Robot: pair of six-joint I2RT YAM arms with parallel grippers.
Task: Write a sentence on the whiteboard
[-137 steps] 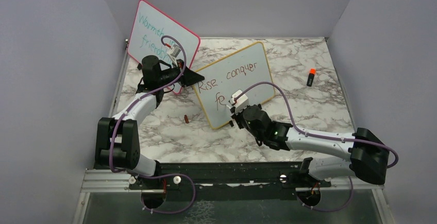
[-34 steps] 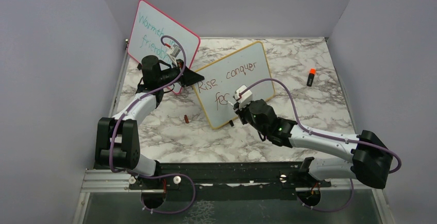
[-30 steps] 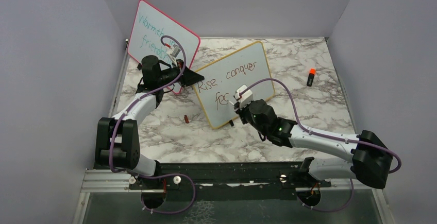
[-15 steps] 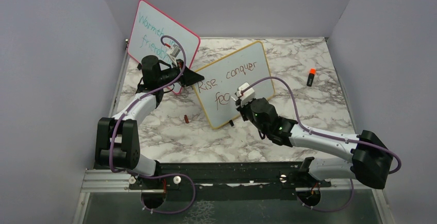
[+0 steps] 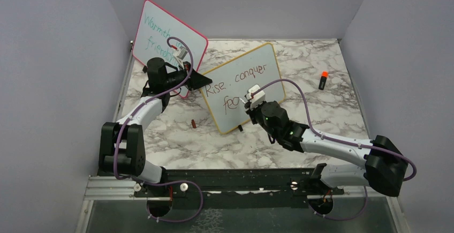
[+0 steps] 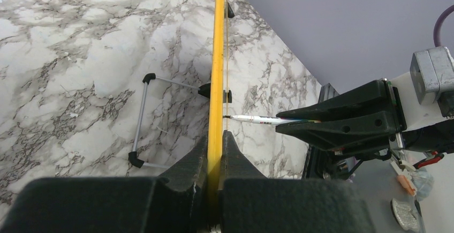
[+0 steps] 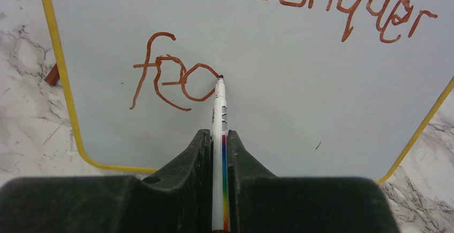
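The whiteboard [image 5: 267, 83] with the yellow frame stands tilted on the marble table. My left gripper [image 5: 205, 82] is shut on its left edge; in the left wrist view the yellow frame [image 6: 217, 56] runs up from between the closed jaws of the gripper [image 6: 216, 142]. The sentence [image 5: 235, 80] reads "Rise. conquer" in brownish-red, with "fe" and a round third letter [image 7: 171, 80] below. My right gripper [image 7: 218, 136] is shut on a white marker [image 7: 218, 110] with a rainbow stripe. Its tip touches the board at the top right of the round letter.
A pink-framed board [image 5: 160, 32] with teal writing leans at the back left behind the left arm. A black marker with an orange cap [image 5: 323, 80] lies at the right. A small brownish cap [image 5: 193, 123] lies near the board's lower left corner. Wire legs [image 6: 140, 120] prop the board behind.
The right gripper has crept up and to the right along the second line, and the third letter's loop has grown after "fe". The left arm and the board have not moved.
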